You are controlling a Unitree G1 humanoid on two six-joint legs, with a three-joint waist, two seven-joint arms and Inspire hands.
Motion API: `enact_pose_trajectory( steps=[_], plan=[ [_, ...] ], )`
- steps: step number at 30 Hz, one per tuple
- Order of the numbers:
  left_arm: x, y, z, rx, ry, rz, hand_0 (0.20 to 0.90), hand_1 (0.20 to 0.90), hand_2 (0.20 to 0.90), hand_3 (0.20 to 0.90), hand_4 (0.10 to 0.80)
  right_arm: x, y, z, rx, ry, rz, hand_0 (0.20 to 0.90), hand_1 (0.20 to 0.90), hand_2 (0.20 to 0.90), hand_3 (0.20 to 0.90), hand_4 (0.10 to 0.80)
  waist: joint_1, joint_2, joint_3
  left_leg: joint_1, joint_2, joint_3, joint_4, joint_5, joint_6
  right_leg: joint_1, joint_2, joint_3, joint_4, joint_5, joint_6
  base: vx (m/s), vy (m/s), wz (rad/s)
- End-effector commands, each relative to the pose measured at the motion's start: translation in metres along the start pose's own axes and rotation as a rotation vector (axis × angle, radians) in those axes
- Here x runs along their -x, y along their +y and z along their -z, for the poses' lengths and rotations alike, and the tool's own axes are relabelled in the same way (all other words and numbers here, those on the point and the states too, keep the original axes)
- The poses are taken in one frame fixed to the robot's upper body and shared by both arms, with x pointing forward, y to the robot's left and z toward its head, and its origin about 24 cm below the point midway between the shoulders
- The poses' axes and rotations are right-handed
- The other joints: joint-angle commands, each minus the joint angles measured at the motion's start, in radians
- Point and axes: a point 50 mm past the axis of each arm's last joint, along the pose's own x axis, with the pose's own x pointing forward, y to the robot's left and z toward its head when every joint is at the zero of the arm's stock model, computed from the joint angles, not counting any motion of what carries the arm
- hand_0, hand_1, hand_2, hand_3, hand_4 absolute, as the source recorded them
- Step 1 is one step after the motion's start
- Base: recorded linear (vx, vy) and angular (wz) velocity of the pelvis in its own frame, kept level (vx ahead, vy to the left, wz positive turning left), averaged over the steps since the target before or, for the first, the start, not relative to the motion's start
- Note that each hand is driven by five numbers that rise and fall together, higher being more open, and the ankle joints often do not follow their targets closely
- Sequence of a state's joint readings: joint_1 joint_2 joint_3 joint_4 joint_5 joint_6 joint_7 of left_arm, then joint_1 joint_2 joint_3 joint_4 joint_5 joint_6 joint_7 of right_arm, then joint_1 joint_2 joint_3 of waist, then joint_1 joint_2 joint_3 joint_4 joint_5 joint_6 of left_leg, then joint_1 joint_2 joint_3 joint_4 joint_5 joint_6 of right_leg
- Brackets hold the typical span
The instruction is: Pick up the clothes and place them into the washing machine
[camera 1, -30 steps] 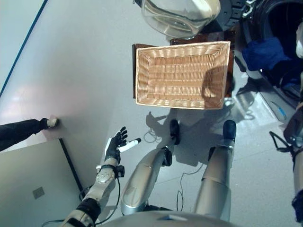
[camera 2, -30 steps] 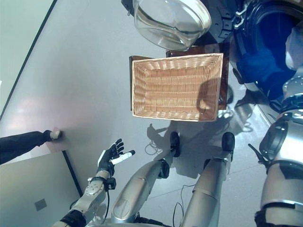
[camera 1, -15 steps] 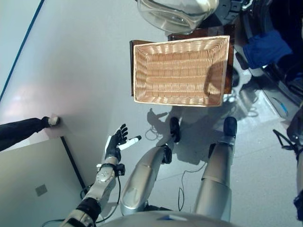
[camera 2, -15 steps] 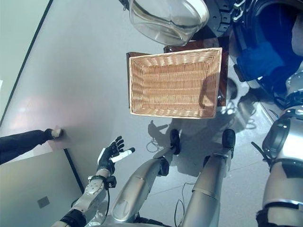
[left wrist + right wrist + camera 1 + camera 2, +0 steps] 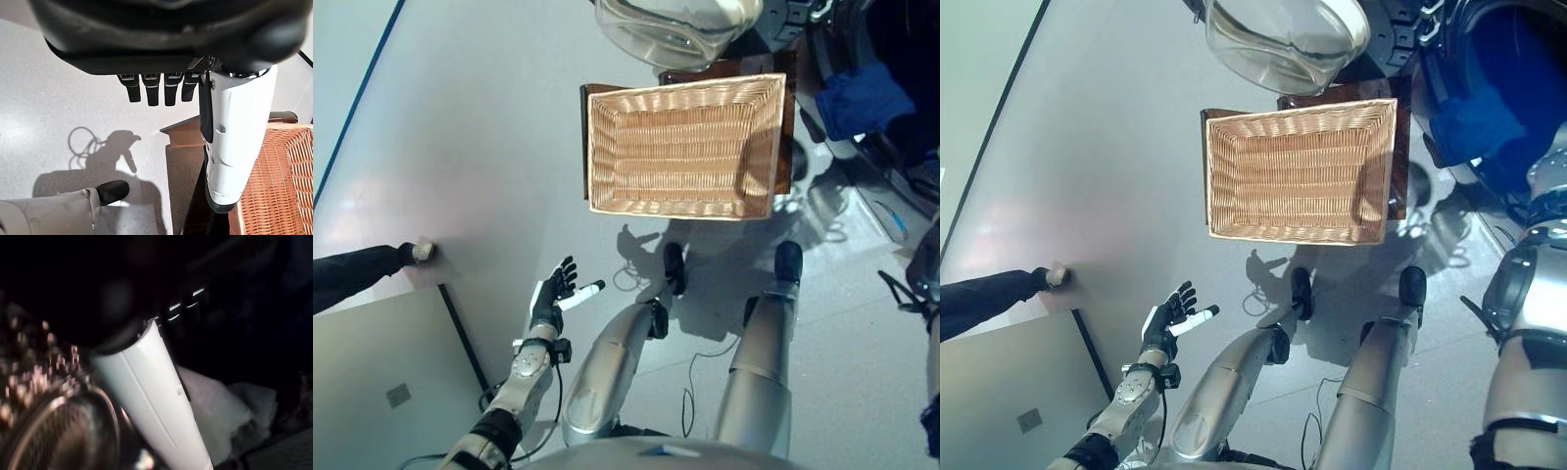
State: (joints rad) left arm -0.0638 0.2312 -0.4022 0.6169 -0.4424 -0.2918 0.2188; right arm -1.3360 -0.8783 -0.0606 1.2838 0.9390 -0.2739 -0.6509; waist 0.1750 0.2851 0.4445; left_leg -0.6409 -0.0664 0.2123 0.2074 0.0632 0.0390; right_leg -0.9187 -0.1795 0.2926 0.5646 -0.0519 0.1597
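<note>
Left eye view, floor [image 5: 460, 147]: grey, glossy, takes up most of the scene; left hand hangs above it.
Washing machine [image 5: 1489, 88]: front and far right of the left fingers, drum open, dark inside.
Door [image 5: 1283, 39]: round glass door swung open, well ahead of the left fingertips, just past the basket's far rim.
Basket [image 5: 683, 149]: woven wicker, rectangular, nothing in it; sits on a dark wooden stand [image 5: 586, 137] whose edges show along its left and far sides; ahead and to the right of the left fingers, well apart from them.
Panel [image 5: 382, 392]: pale flat board with dark edge, just left of the left arm, behind the fingers.
Blue clothes [image 5: 1474, 117]: bunched blue cloth lying in the drum opening, far from the left fingers.
White cloth [image 5: 220, 411]: pale bundle in the dark drum, right wrist view, just past the right thumb; touching or not, cannot tell.
Person's leg [image 5: 357, 272]: dark trouser leg with a shoe on the floor, well to the left of the left fingers.
Left hand [image 5: 552, 299]: low on the left, palm free, fingers [image 5: 151, 90] straight and slightly spread, white-covered thumb out to the side; holds nothing.
Right hand [image 5: 146, 396]: reaches into the drum; only the white thumb cover and dark bulk show; fingers too dark, cannot tell their state.
</note>
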Motion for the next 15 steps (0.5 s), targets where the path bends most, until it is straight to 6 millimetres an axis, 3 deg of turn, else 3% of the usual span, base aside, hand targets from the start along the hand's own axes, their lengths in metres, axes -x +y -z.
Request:
enact_pose_trajectory(
  steps=[1, 4, 5, 6, 7, 8, 12, 13, 15],
  plan=[
    [0.011, 0.040, -0.002, -0.001, -0.048, -0.145, 0.900, 0.900, 0.900, 0.900, 0.800, 0.013, 0.037, -0.065, 0.198, -0.390, -0.226, 0.900, 0.900, 0.900, 0.900, 0.800, -0.027, 0.090, -0.008, -0.054, 0.085, -0.042, 0.015, 0.026, -0.113, 0.069, 0.075, -0.052, 0.033, -0.049, -0.091, 0.000, 0.000, 0.00],
    [0.010, 0.039, -0.005, 0.006, -0.064, -0.149, 0.900, 0.900, 0.900, 0.900, 0.800, 0.021, 0.036, -0.037, 0.299, -0.392, -0.288, 0.900, 0.900, 0.900, 0.900, 0.800, -0.034, 0.083, 0.000, -0.052, 0.086, -0.040, 0.014, 0.026, -0.110, 0.076, 0.081, -0.051, 0.023, -0.041, -0.092, -0.017, 0.003, -0.03],
    [0.011, 0.040, -0.005, 0.005, -0.064, -0.150, 0.900, 0.900, 0.900, 0.900, 0.800, 0.021, 0.036, -0.037, 0.299, -0.391, -0.287, 0.900, 0.900, 0.900, 0.900, 0.800, -0.034, 0.082, -0.001, -0.052, 0.086, -0.040, 0.014, 0.026, -0.110, 0.076, 0.081, -0.051, 0.022, -0.041, -0.092, -0.012, 0.010, -0.06],
    [0.009, 0.038, -0.006, 0.010, -0.069, -0.153, 0.900, 0.900, 0.900, 0.900, 0.800, 0.025, 0.033, -0.021, 0.316, -0.373, -0.320, 0.900, 0.900, 0.900, 0.900, 0.800, -0.041, 0.079, 0.006, -0.048, 0.086, -0.040, 0.013, 0.024, -0.108, 0.083, 0.083, -0.051, 0.014, -0.040, -0.091, -0.009, 0.006, -0.05],
    [0.009, 0.039, -0.006, 0.008, -0.068, -0.154, 0.900, 0.900, 0.900, 0.900, 0.800, 0.025, 0.032, -0.019, 0.317, -0.371, -0.319, 0.900, 0.900, 0.900, 0.900, 0.800, -0.040, 0.077, 0.004, -0.047, 0.087, -0.040, 0.012, 0.025, -0.108, 0.084, 0.084, -0.050, 0.011, -0.038, -0.091, -0.016, 0.013, -0.06],
    [0.009, 0.037, -0.006, 0.021, -0.071, -0.155, 0.900, 0.900, 0.900, 0.900, 0.800, 0.029, 0.026, 0.000, 0.339, -0.340, -0.347, 0.900, 0.900, 0.900, 0.900, 0.800, -0.039, 0.073, 0.004, -0.043, 0.089, -0.038, 0.008, 0.025, -0.107, 0.089, 0.088, -0.049, 0.002, -0.034, -0.091, -0.012, 0.010, -0.09],
    [0.008, 0.036, -0.008, 0.033, -0.084, -0.160, 0.900, 0.900, 0.900, 0.900, 0.800, 0.046, 0.013, 0.036, 0.332, -0.289, -0.424, 0.900, 0.900, 0.900, 0.900, 0.800, -0.049, 0.065, 0.013, -0.036, 0.092, -0.034, 0.011, 0.022, -0.104, 0.101, 0.092, -0.050, -0.012, -0.028, -0.091, -0.005, 0.007, -0.06],
    [0.008, 0.036, -0.008, 0.036, -0.084, -0.161, 0.900, 0.900, 0.900, 0.900, 0.800, 0.054, 0.006, 0.052, 0.343, -0.262, -0.447, 0.900, 0.900, 0.900, 0.900, 0.800, -0.053, 0.062, 0.016, -0.033, 0.092, -0.032, 0.018, 0.013, -0.103, 0.106, 0.091, -0.049, -0.014, -0.032, -0.091, -0.023, 0.021, -0.06],
    [0.008, 0.036, -0.008, 0.038, -0.084, -0.162, 0.900, 0.900, 0.900, 0.900, 0.800, 0.058, 0.002, 0.059, 0.353, -0.252, -0.459, 0.900, 0.900, 0.900, 0.900, 0.800, -0.054, 0.062, 0.017, -0.033, 0.093, -0.030, 0.021, 0.010, -0.102, 0.106, 0.092, -0.047, -0.014, -0.031, -0.091, -0.005, 0.021, -0.11]
  ],
)
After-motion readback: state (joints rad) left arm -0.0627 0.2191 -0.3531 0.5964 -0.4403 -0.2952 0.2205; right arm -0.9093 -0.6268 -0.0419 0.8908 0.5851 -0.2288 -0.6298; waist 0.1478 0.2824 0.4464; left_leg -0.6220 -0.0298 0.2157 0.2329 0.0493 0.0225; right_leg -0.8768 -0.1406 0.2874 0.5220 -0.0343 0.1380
